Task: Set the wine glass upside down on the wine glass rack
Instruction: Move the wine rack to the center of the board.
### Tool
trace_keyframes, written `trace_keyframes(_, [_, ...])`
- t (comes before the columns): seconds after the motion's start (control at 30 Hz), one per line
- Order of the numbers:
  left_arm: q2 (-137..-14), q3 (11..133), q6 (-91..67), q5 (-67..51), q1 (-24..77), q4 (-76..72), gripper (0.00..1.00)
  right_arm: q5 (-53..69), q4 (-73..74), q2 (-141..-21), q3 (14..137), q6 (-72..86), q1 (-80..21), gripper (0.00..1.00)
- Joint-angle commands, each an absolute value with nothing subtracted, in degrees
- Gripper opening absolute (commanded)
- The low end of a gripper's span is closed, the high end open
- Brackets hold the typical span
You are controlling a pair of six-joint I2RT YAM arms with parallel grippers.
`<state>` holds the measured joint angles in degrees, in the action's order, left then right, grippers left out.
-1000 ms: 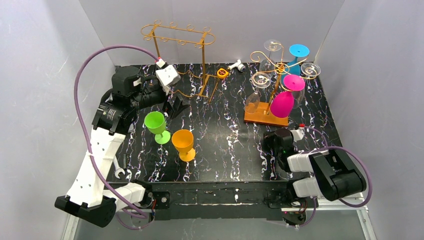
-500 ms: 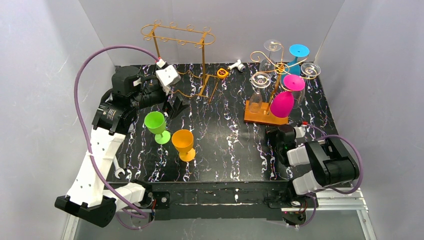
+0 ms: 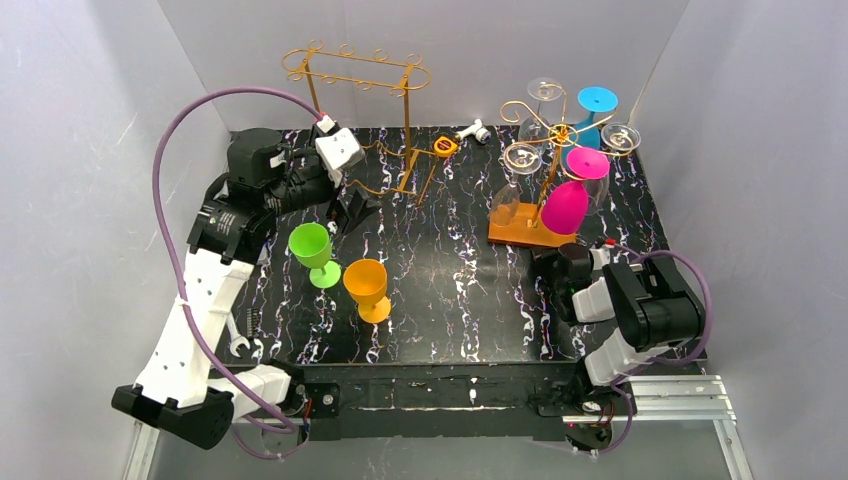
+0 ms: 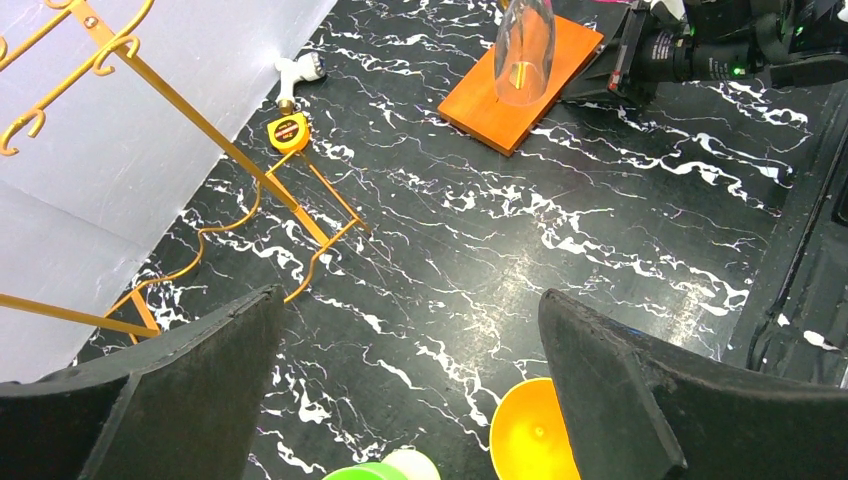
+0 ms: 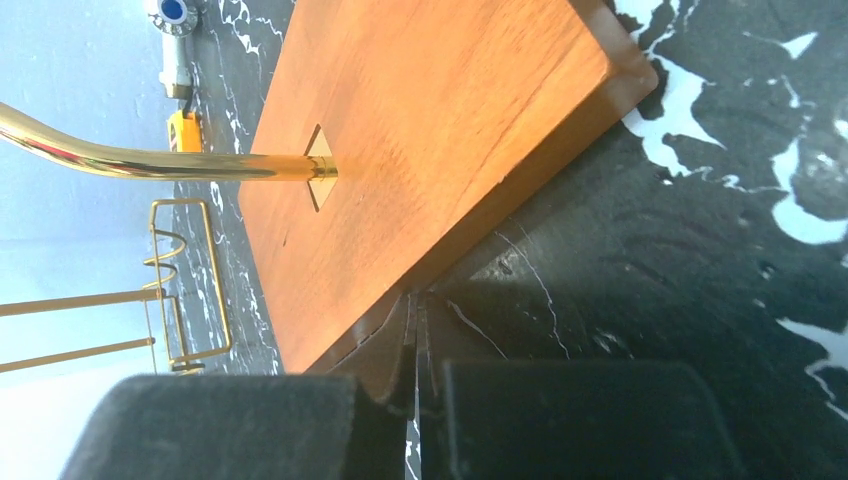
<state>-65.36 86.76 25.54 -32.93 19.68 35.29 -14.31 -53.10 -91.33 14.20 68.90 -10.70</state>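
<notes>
The table [image 3: 450, 270] is black with thin white lines all over it, like marble. Light makes a soft shine in its middle. Three plain walls stand around it: the back wall [image 3: 480, 40], the left wall [image 3: 70, 180] and the right wall [image 3: 770, 150]. They are pale grey and smooth. A silver metal rail [image 3: 670, 403] sits by the near right corner.

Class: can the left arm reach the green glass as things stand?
Probably yes. The left gripper hangs open well above the green glass, nothing between them; the orange glass stands apart.
</notes>
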Motion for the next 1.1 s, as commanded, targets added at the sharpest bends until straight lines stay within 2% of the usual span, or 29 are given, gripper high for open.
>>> trace_keyframes(0.0, [-65.6,88.9,26.7,-33.0,19.8,36.5,0.98,-13.6,-56.4,-95.7,16.5,69.3,-9.6,0.01])
trace_keyframes(0.2, [-65.8,89.4,26.4,-33.1,19.8,36.7,0.98,-12.1,-60.0,-100.0,18.3,70.0,-9.5,0.01])
trace_keyframes(1.07, [-65.2,88.9,27.8,-32.9,19.7,37.8,0.98,-11.7,-55.1,-105.4,28.4,68.4,-8.4,0.01])
